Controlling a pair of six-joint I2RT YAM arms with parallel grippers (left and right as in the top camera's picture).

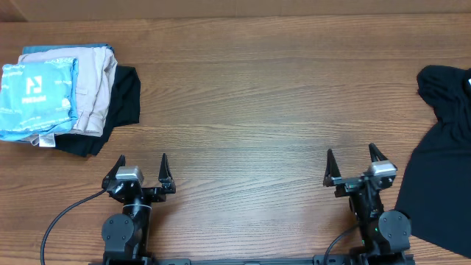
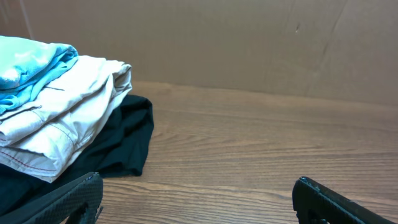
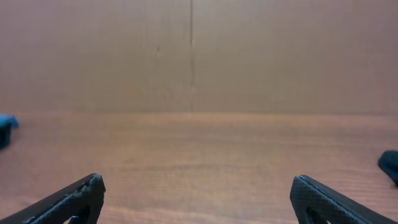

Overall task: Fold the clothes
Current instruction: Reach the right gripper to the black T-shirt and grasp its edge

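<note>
Left tool [image 1: 142,157] and right tool [image 1: 351,150] gape empty; best pinch the black T-shirt [image 1: 441,169] at the frame's right edge, then drag it to mid worktop [image 1: 250,110].

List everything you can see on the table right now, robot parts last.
black T-shirt: one, black, unfolded at the table's right edge and partly out of the overhead view
light blue folded garment: one, light blue with a white logo, on top of the pile at far left
beige folded garment: one, beige, in the same pile, under the light blue one
black folded garment: one, black, at the bottom of that pile, sticking out on its right
table: one, brown wood grain, bare across the middle
cardboard wall: one, brown, behind the table
left gripper: one, black, near edge left, open
right gripper: one, black, near edge right, open, beside the T-shirt
</note>
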